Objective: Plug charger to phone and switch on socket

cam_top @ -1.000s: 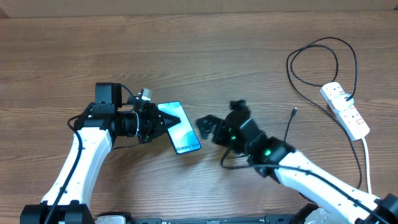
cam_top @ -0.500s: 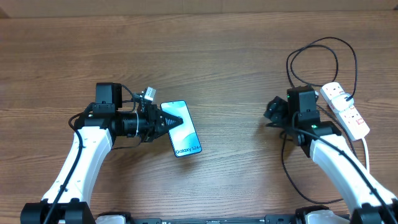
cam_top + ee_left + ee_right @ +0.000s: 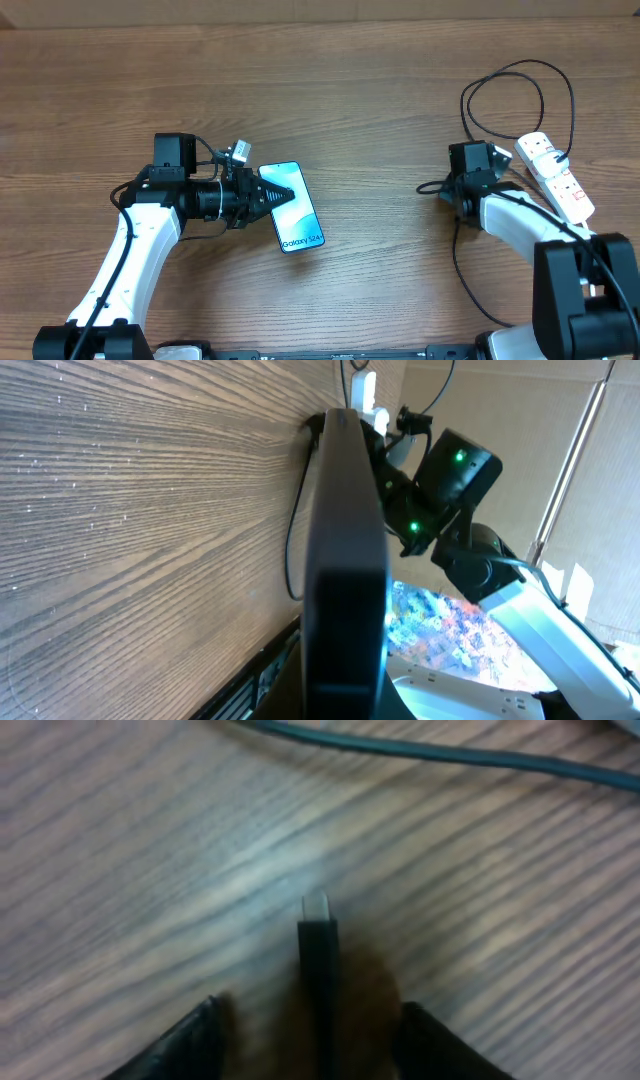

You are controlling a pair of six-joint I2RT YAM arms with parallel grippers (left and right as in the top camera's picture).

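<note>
The phone [image 3: 296, 215], light blue screen up, is held at its upper left end by my left gripper [image 3: 272, 196], which is shut on it. In the left wrist view the phone [image 3: 345, 550] shows edge-on as a dark bar over the jaws [image 3: 345, 695]. The charger, a thin black cable [image 3: 500, 75], loops at the right. Its connector tip [image 3: 316, 908] lies on the wood between the spread fingers of my right gripper [image 3: 310, 1020], which is open around it. In the overhead view the right gripper [image 3: 440, 188] sits left of the socket [image 3: 556, 177], a white power strip.
The socket's thick white cord [image 3: 590, 255] runs down toward the front edge at the right. The cable [image 3: 458, 260] also trails down past my right arm. In the left wrist view the right arm [image 3: 450, 490] and the socket [image 3: 366, 400] lie ahead across the wooden table.
My right arm swung from beside the phone over to the right, then settled over the charger's connector tip near the socket. The left gripper and phone stayed put.
</note>
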